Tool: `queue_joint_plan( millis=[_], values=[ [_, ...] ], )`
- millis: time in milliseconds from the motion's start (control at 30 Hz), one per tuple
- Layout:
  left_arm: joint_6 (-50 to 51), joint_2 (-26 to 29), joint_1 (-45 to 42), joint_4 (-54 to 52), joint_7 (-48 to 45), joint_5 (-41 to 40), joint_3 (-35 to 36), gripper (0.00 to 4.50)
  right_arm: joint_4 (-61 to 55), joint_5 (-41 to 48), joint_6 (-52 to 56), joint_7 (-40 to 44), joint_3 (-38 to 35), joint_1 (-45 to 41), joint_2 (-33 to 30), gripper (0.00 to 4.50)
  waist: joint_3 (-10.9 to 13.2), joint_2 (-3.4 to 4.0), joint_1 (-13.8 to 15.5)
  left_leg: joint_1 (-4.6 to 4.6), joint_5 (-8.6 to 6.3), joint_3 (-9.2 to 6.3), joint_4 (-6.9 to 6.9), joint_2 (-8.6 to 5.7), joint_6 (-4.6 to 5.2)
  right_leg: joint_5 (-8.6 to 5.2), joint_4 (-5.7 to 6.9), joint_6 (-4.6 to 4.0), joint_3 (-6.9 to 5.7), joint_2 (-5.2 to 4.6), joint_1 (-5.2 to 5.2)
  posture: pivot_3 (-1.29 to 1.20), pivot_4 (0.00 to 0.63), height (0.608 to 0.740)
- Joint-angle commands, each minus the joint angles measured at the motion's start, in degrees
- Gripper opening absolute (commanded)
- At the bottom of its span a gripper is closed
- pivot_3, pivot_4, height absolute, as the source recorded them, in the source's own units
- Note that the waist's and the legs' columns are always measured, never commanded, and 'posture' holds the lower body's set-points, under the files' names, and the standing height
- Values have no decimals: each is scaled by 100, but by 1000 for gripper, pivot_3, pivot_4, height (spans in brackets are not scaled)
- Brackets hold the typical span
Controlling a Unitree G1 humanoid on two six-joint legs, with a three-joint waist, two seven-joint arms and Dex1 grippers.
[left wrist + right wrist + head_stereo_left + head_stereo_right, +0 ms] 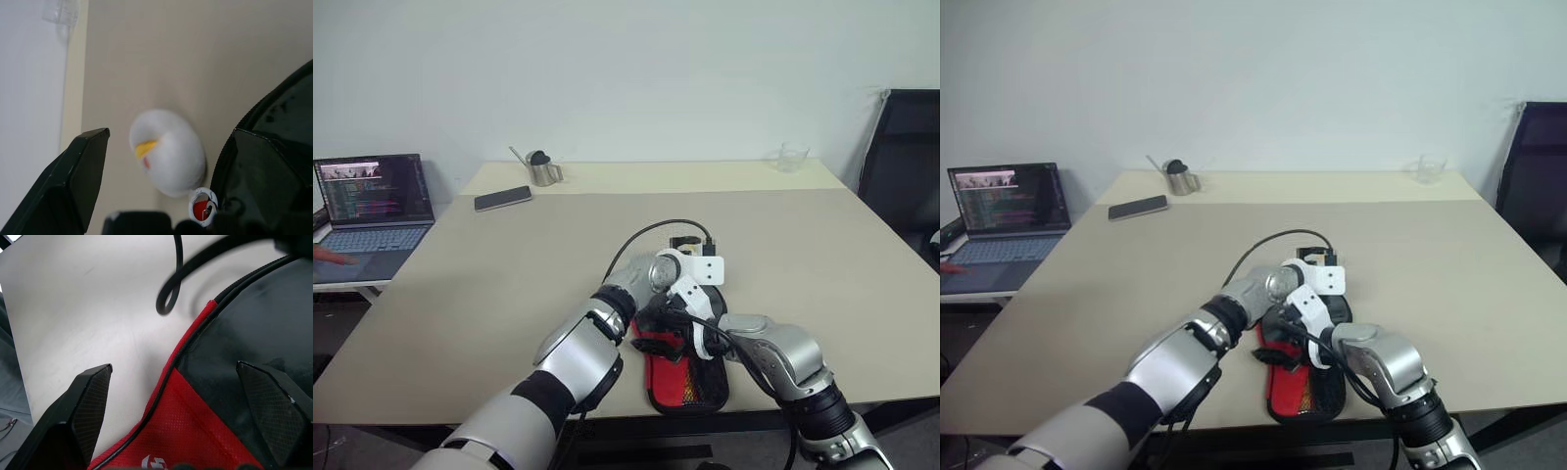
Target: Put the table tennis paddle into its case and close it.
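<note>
The case (685, 380) lies flat at the table's front edge, black on its far part, red with a mesh panel on its near part. Faint yellow and red stripes show through the mesh; the paddle's face is hidden. Both arms meet over the case. My left gripper (171, 134) is open above the case's far end, next to its zipped black edge (274, 161) and a small white and red pull ring (203, 208). A blurred white round thing (168, 152) lies on the table between its fingers. My right gripper (173, 368) is open over the red fabric (195, 426) and holds nothing.
A black cable (646, 235) loops over the table behind the hands. At the far end are a dark phone (502, 198), a metal cup (544, 169) and a glass (792, 156). At the left stands a laptop (372, 201) with a person's hand (328, 257). A black chair (906, 166) is at the right.
</note>
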Motion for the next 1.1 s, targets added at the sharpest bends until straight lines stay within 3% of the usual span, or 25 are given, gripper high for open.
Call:
queue_joint_plan(
  millis=[33,200,467,600,733,933,1100],
  values=[
    [-367,137,-6,-249,-1037,-687,455,4468,236,-48,33,87,161,79,-128,4500,1,1,1,-1,0,0,0,-1,0,0,0,0,0,0,0,0,150,740],
    [-407,616,49,-1322,-2714,-1838,1157,4468,126,-95,-82,297,218,-75,-484,4500,18,12,8,-12,0,-1,2,-3,0,1,-1,-2,-2,0,-8,0,150,740],
    [812,2825,1278,-4902,-4667,-3227,1825,4468,-641,100,95,568,203,-87,-1202,4500,46,45,-17,-14,0,-4,-5,7,1,7,-2,-31,7,0,-16,0,150,740],
    [1711,3561,2012,-5831,-5061,-3732,2105,4468,-650,76,100,548,172,33,-1253,4500,48,44,15,-18,-4,-6,-4,5,3,3,-8,-38,8,-1,-16,0,150,740],
    [2349,3529,2834,-6702,-4701,-3764,2013,4468,-632,62,73,512,88,60,-1209,4500,49,41,44,-17,-8,-16,0,-5,11,0,-10,-33,5,-1,-3,0,150,740],
    [3196,2371,3420,-7106,-3275,-3819,2063,4468,-857,250,57,851,-323,-59,-1648,4500,58,30,126,-22,-8,-17,5,-4,11,1,-7,-34,7,-2,-6,0,150,740],
    [3414,1782,3858,-7052,-2788,-3986,1960,4468,-1307,930,227,1356,-1213,-298,-2336,4500,71,34,129,-20,-9,-8,1,1,11,1,-10,-34,8,-7,-11,0,150,740]
  ],
)
